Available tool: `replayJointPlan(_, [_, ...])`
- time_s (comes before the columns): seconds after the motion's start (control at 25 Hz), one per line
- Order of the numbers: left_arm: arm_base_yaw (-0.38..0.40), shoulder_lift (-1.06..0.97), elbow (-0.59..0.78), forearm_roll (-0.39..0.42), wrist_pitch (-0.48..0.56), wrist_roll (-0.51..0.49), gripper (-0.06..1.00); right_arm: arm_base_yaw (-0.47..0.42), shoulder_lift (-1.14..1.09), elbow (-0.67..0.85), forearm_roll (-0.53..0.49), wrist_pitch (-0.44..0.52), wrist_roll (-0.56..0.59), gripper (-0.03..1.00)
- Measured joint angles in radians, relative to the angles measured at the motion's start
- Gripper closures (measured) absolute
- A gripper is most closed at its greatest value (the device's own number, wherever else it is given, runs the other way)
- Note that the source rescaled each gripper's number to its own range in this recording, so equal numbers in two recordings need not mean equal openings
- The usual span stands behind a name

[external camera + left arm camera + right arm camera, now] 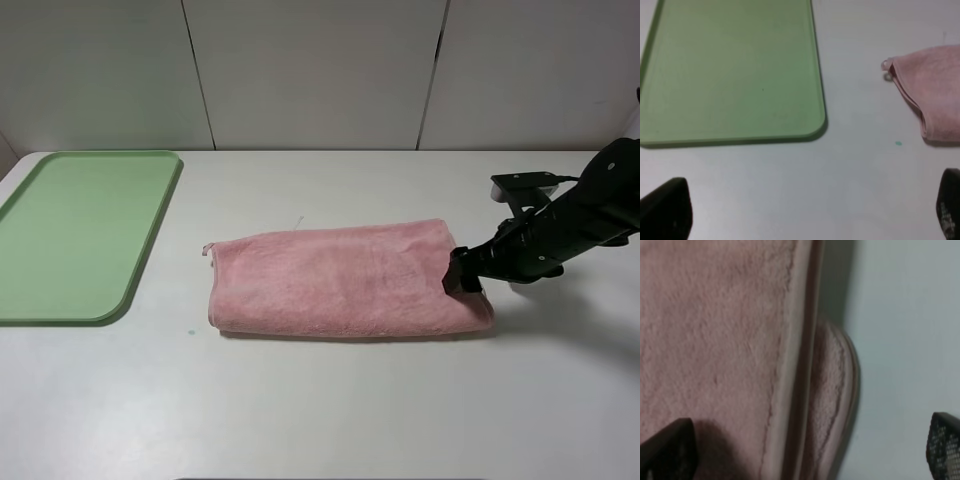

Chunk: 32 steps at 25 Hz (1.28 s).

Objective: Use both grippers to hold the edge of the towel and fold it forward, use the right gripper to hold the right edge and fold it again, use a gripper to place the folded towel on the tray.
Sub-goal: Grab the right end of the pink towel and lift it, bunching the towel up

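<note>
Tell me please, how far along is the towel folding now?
Done: the pink towel lies folded once, a long double layer on the table. In hand: the right gripper is at its right edge, jaws open on either side of the edge, not yet gripping. Left: the second fold, then moving it to the green tray, which holds nothing yet. The left gripper hangs open near the tray.

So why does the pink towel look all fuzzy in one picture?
Right wrist view: the camera sits close to the towel, so it blurs, with a dark shadow in the fold; exterior high view: sharp, the right arm casting a soft shadow on the table; left wrist view: slightly soft tray.
</note>
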Motion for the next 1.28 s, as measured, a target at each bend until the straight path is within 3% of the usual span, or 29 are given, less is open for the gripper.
replayJointPlan(0.88, [0.0,0.0,0.0,0.0,0.0,0.0,-0.04,0.0,0.046,-0.004,0.003,0.044,0.131,-0.03])
replayJointPlan(1.0, [0.0,0.0,0.0,0.0,0.0,-0.001,-0.04,0.0,0.049,-0.004,0.001,0.048,0.146,0.18])
replayJointPlan(1.24, [0.0,0.0,0.0,0.0,0.0,-0.001,-0.04,0.0,0.058,-0.005,0.025,0.099,0.221,0.86])
replayJointPlan(1.28, [0.0,0.0,0.0,0.0,0.0,-0.001,-0.04,0.0,0.058,-0.005,0.027,0.1,0.228,0.94])
